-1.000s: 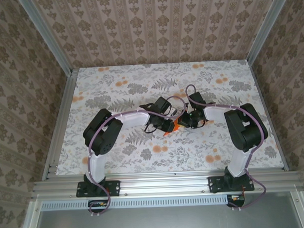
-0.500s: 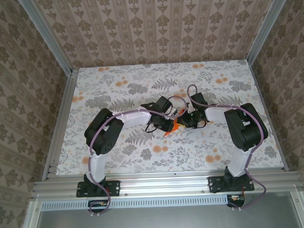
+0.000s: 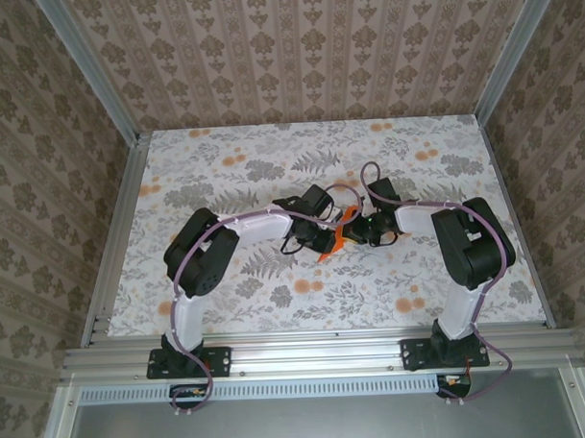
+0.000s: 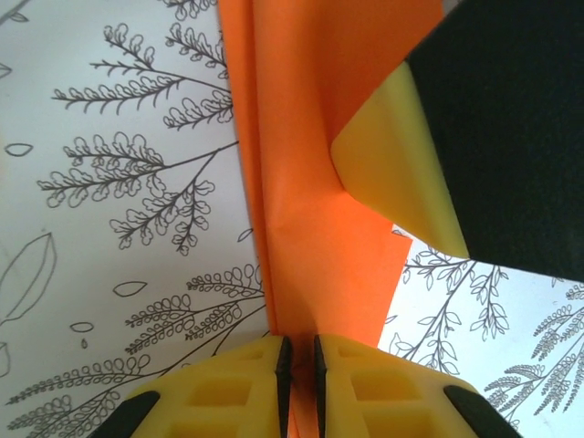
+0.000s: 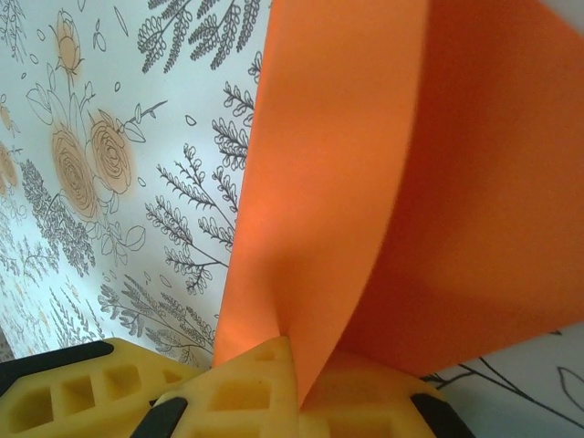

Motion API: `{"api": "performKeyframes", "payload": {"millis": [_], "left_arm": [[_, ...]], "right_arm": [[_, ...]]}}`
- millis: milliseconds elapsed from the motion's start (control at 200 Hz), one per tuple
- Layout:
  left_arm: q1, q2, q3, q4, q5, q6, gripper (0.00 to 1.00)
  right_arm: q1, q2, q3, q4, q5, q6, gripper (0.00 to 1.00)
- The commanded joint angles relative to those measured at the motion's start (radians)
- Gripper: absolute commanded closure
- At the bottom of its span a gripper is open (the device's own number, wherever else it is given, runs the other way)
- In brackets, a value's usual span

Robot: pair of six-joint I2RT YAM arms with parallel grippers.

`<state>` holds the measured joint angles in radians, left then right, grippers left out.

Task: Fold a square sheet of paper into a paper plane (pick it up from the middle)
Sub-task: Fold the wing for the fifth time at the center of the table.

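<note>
Folded orange paper [image 3: 334, 239] sits at the centre of the top view, over the floral table [image 3: 214, 174], between both arms. Left fingers [image 4: 228, 388] are slightly open over its creased edge at the bottom of their view. Right fingers [image 5: 242, 388] are pinched tight on another fold.

No text, label, brand, number or sign can be read. The paper [image 4: 310, 210] is seen to be plain orange, without print. On the table cover [image 4: 119, 137] only leaves and flowers are drawn, and on the walls [image 3: 296, 55] only a repeated ornament is carried.
</note>
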<state>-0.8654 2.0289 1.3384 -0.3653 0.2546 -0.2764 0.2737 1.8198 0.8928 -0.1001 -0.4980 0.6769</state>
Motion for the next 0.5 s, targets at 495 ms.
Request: {"api": "performKeyframes", "payload": {"millis": [495], "left_arm": [[0.005,0.019,-0.003,0.003,0.061,-0.137,0.83]], "right_arm": [[-0.007,0.119,-0.044,-0.096,0.230,-0.019,0.97]]}}
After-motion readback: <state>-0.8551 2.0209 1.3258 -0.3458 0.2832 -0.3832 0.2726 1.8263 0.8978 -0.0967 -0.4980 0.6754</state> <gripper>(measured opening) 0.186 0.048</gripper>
